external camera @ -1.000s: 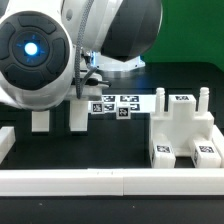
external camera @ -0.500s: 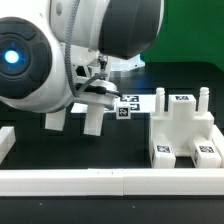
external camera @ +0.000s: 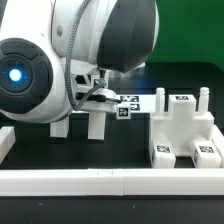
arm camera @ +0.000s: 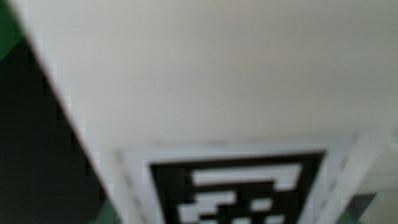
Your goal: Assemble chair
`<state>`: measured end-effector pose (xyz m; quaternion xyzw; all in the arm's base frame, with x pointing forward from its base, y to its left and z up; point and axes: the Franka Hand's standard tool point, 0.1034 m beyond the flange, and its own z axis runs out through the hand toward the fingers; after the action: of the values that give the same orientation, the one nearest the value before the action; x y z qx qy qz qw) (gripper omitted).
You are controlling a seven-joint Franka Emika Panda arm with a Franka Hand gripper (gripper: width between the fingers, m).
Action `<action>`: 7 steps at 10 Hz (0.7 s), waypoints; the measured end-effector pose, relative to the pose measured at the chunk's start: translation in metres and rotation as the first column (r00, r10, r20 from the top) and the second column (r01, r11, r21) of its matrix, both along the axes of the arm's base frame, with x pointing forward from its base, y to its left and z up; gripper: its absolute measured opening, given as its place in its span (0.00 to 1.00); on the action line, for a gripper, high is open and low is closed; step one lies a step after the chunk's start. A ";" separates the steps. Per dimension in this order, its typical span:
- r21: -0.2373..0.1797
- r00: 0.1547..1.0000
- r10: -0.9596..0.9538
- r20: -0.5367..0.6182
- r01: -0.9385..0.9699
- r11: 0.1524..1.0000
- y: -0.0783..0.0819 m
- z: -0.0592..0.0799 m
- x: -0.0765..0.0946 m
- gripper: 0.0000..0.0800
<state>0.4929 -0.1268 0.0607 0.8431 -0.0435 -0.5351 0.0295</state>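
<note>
My gripper (external camera: 93, 93) sits under the big white arm in the exterior view, mostly hidden by it. It is shut on a white chair part (external camera: 78, 112) whose two short legs (external camera: 97, 125) hang just above the black table. In the wrist view this part (arm camera: 196, 80) fills the frame, very close, with a black-and-white tag (arm camera: 240, 192) on it. A boxy white chair piece (external camera: 182, 130) with several tags and two upright pegs stands at the exterior view's right, apart from the held part.
The marker board (external camera: 128, 103) lies flat behind the held part. A long white rail (external camera: 110, 181) runs along the front edge, and a white rail end (external camera: 5, 145) stands at the exterior view's left. A green wall is behind.
The arm has carried the two-legged part toward the exterior view's right. It was tilted half a second ago and now hangs upright.
</note>
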 end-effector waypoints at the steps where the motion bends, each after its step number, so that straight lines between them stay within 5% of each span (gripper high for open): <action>1: 0.021 1.000 0.013 0.001 -0.013 1.000 -0.001 -0.002 0.000 0.36; 3: 0.032 1.000 0.018 0.003 -0.018 0.999 0.000 -0.002 0.000 0.43; 4: 0.032 1.000 0.018 0.002 -0.018 0.999 0.000 -0.003 0.000 0.60; 5: 0.032 1.000 0.018 0.002 -0.018 0.999 0.000 -0.003 0.000 0.60; 6: 0.032 1.000 0.018 0.001 -0.018 0.999 0.000 -0.003 0.000 0.76; 7: 0.032 1.000 0.018 0.001 -0.018 0.999 0.000 -0.004 -0.001 0.80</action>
<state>0.4924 -0.1272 0.0571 0.8440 -0.0273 -0.5352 0.0209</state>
